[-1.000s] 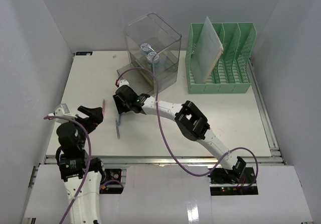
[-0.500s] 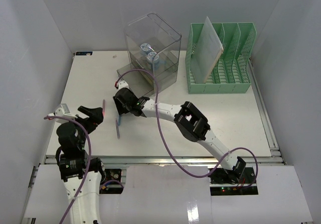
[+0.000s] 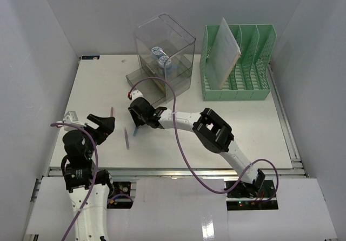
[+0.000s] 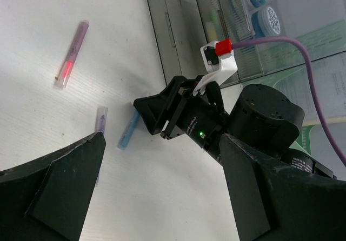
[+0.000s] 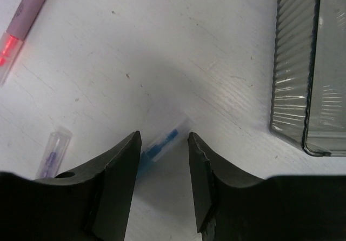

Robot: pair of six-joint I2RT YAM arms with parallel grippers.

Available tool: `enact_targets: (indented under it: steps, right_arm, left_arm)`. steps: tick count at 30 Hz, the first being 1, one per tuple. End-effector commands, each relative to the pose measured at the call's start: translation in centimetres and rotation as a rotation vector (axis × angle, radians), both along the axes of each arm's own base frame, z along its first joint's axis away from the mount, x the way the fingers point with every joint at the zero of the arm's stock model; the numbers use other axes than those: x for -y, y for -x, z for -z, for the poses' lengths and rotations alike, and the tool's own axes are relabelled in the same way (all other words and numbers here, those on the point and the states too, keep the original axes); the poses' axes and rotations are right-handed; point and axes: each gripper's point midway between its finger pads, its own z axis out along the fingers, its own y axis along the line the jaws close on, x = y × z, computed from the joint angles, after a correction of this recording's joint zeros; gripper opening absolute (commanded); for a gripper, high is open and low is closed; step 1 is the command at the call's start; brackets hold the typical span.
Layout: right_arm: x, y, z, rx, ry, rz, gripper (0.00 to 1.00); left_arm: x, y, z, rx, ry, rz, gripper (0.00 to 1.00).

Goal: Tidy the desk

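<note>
The white desk (image 3: 254, 125) holds three loose pens near its left front. A blue pen (image 3: 134, 132) lies flat; in the right wrist view the blue pen (image 5: 172, 135) sits between the open jaws of my right gripper (image 5: 162, 144), which is low over it and apart from it. A purple pen (image 3: 126, 139) lies just left of it, and a pink pen (image 3: 112, 111) lies farther back. My left gripper (image 3: 100, 127) is open and empty, hovering at the left front, with the pink pen (image 4: 71, 53), purple pen (image 4: 100, 120), blue pen (image 4: 128, 131) and the right gripper (image 4: 162, 114) in its view.
A clear drawer organiser (image 3: 165, 54) with round blue-topped items (image 3: 161, 57) stands at the back centre, just beyond my right gripper; its smoked drawer front (image 5: 311, 62) is close on the right. A green file rack (image 3: 238, 68) holding a sheet folder (image 3: 223, 52) stands at the back right.
My right gripper has moved a little toward the front and right, down over the blue pen. My left gripper has turned and shifted slightly to the right. The blue pen has moved a little to the right; the other pens have not moved.
</note>
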Motion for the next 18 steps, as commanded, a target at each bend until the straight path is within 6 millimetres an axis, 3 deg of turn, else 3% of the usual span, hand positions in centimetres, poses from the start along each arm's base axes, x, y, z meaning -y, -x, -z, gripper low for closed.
enact_targets:
  steps: [1,6,13,18]
  right_arm:
    - [1.7,1.2,0.7,-0.017,0.068,-0.039,0.41]
    - [2.5,1.4,0.7,-0.024,0.077,-0.05,0.35]
    - [3.7,0.8,0.3,-0.012,0.085,-0.112,0.26]
    - [4.1,1.0,-1.1,0.019,0.048,-0.255,0.12]
  left_arm:
    - [0.6,0.1,2.2,-0.107,0.087,-0.002,0.98]
    - [0.9,0.0,5.1,-0.24,0.162,-0.014,0.98]
    - [2.2,-0.4,7.1,-0.285,0.235,0.041,0.98]
    - [2.6,-1.1,9.2,-0.392,0.258,0.075,0.98]
